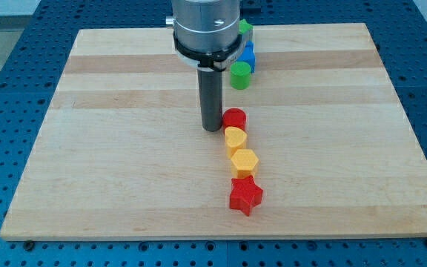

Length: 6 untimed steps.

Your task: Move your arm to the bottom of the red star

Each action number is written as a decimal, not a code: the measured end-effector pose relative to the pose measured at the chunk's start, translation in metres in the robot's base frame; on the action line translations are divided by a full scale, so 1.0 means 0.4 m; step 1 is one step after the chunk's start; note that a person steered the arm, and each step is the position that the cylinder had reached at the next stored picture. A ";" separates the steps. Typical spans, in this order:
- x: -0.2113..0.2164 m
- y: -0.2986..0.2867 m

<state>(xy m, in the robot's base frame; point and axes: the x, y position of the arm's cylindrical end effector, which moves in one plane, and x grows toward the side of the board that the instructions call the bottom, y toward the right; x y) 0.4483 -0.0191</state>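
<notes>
The rod's tip [212, 129] is resting on the wooden board [124, 163] just left of the red round block [234, 118], holding nothing.

The red star [245, 195] is sitting near the board's bottom edge, ending a column running down from the red round block through a yellow heart [235, 138] and a yellow hexagon [244, 160]. A green cylinder [240, 75], a blue block [247, 56] and another green block [246, 28] are standing toward the view's top, partly hidden by the arm.

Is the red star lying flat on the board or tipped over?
Flat. The red star rests on the board, its star-shaped top face up, touching the yellow block above it.
</notes>
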 end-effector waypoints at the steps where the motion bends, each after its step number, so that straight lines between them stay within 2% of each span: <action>1: 0.000 -0.022; 3: 0.045 -0.107; 5: 0.257 -0.122; 6: 0.361 -0.080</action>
<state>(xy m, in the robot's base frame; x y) 0.5928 -0.0512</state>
